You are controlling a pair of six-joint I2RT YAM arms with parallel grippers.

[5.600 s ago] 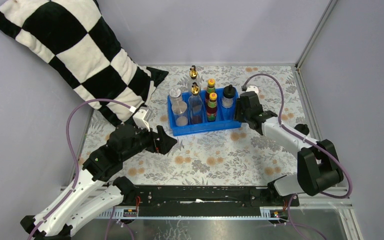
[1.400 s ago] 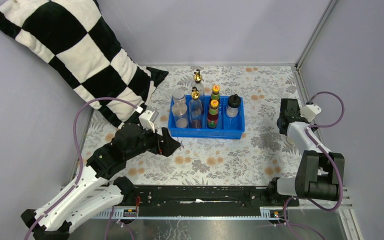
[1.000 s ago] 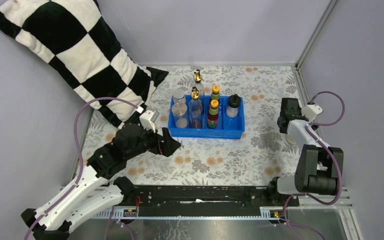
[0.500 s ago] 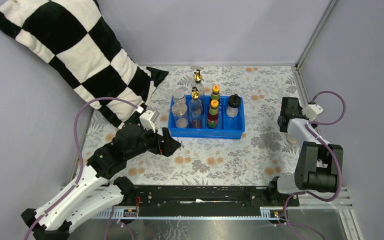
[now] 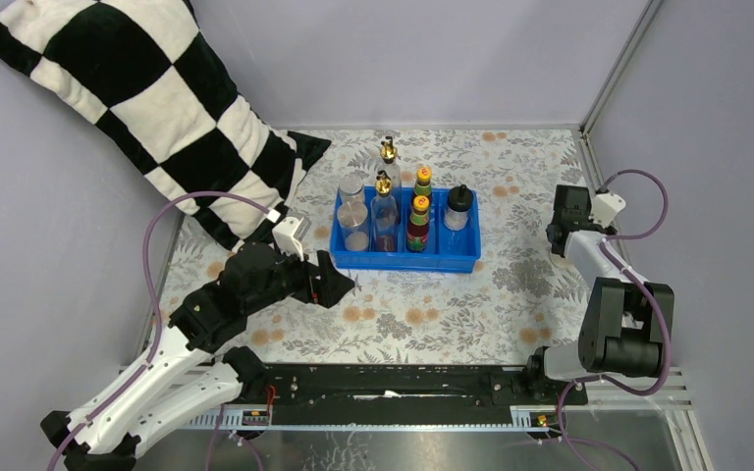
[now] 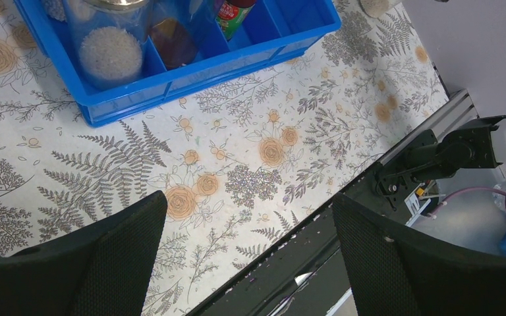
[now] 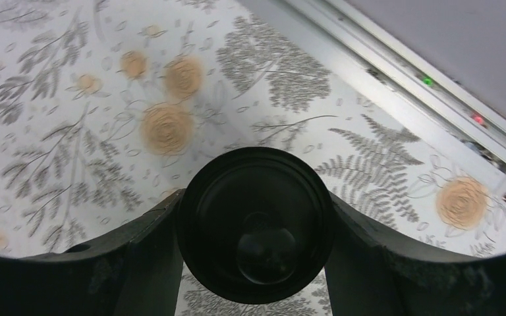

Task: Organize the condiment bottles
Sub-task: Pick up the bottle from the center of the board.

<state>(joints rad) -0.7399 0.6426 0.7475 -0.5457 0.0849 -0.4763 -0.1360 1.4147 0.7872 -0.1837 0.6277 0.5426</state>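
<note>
Right hand (image 7: 255, 220) grips one black-capped shaker (image 7: 255, 197); left hand (image 6: 247, 210) open; seven other bottles (image 5: 418, 222) well apart.

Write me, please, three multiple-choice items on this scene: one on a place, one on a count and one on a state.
1. Relative to the blue tray, the right gripper is: A inside it; B off its right end; C behind it.
2. How many orange-capped bottles show from above? A one; B two; C four.
3. The left gripper is: A open and empty; B shut on a jar; C shut on a bottle.
Answers: B, it sits past the tray's right wall; B, two orange caps show; A, its fingers stand wide, nothing between.
</note>
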